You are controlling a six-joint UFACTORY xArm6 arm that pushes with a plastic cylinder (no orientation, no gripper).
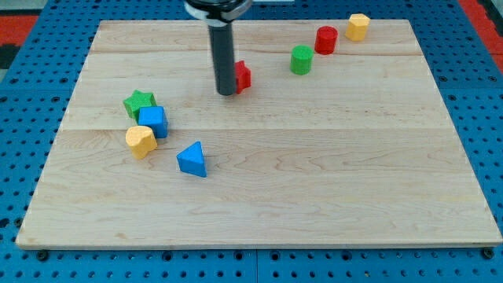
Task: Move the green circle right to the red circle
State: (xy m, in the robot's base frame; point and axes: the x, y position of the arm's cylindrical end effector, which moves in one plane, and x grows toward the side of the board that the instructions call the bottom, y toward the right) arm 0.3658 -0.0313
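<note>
The green circle (301,60), a short cylinder, stands on the wooden board (314,173) near the view's top, right of centre. The red circle (326,39), also a short cylinder, stands just up and to the right of it, with a small gap between them. My tip (226,92) rests on the board well to the left of the green circle. It touches a small red block (243,75) that is partly hidden behind the rod.
A yellow block (358,27) sits right of the red circle near the top edge. At the view's left are a green star (138,101), a blue cube (153,121), a yellow block (141,141) and a blue triangle (192,159).
</note>
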